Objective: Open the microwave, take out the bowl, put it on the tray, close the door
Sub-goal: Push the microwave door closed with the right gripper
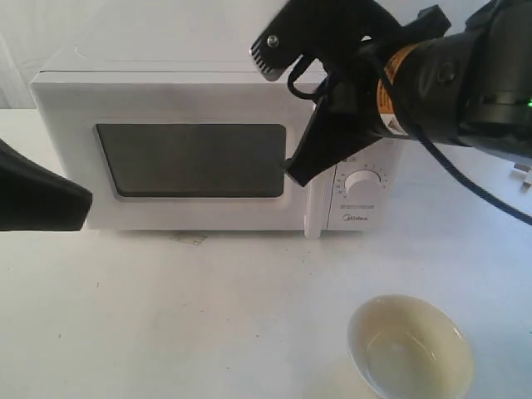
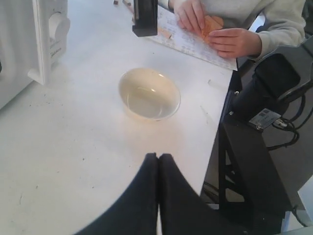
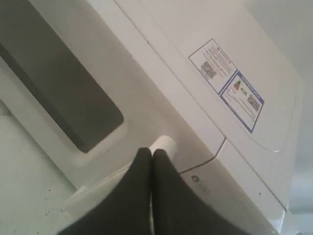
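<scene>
The white microwave (image 1: 166, 96) stands at the back with its door (image 1: 75, 166) shut. The dark window (image 1: 191, 160) faces me. My right gripper (image 1: 296, 171) is shut, its tips in the air in front of the microwave, not touching the vertical bar handle (image 1: 312, 214). In the right wrist view, the gripper (image 3: 150, 152) only overlaps the handle's white end (image 3: 165, 144), with nothing between its fingers. The cream bowl (image 1: 410, 347) sits empty on the table, in front of the control panel. My left gripper (image 2: 158, 156) is shut and empty, well short of the bowl (image 2: 149, 93). No tray shows.
The lower round knob (image 1: 362, 181) sits right of the handle. A person's hands (image 2: 215, 32) rest on a printed sheet (image 2: 188, 41) past the bowl. The table edge (image 2: 221, 122) runs close beside the bowl, with black equipment (image 2: 259, 161) beyond it.
</scene>
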Robot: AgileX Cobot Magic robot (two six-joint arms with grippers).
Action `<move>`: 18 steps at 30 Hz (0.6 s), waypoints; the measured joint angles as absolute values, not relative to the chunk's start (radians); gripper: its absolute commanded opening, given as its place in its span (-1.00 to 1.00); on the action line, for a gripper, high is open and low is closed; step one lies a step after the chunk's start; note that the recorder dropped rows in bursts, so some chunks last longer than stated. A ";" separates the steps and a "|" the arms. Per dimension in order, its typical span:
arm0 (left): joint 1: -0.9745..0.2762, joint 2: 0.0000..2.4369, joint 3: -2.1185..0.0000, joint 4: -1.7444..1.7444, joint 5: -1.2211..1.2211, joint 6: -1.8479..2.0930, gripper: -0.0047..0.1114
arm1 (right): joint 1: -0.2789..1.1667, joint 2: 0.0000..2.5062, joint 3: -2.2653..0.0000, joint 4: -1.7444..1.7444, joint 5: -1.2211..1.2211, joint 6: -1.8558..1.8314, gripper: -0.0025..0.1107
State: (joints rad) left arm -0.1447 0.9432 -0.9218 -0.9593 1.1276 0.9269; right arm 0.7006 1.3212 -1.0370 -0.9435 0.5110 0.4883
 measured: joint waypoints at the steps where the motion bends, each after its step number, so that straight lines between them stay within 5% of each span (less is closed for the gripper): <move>1: -0.145 0.918 -0.922 -0.941 1.129 0.894 -0.92 | 0.684 1.335 -1.043 -0.947 0.480 0.490 -0.96; 18: -0.146 0.478 -0.928 -0.412 1.083 0.284 -0.92 | 0.629 1.580 -1.223 -0.968 0.418 0.494 -0.96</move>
